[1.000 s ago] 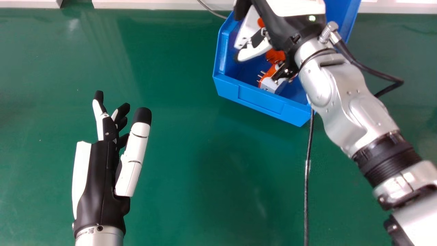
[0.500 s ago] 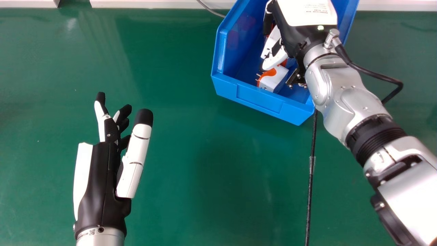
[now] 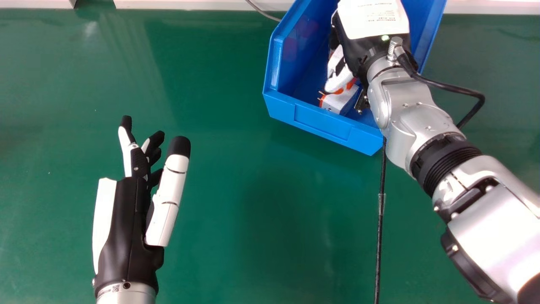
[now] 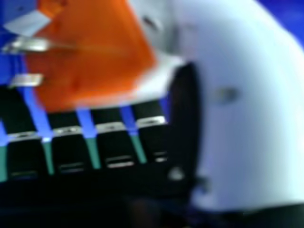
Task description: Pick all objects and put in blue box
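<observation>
Inside the blue box (image 3: 322, 122), the orange-and-white plug (image 3: 337, 102) could get snagged if the right hand (image 3: 357, 47) is pulled out sloppily; its grip can't be told, tbh. Left hand (image 3: 129, 219)'s relaxed.

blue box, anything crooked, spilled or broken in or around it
The blue box sits askew: its near wall slants against the straight far edge of the green table. No spill or damage is visible, though the right robot hand hides part of the inside.

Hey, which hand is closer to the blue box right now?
Right. The right hand reaches down into the blue box; the left hand is over the green table, away toward the view's left.
</observation>
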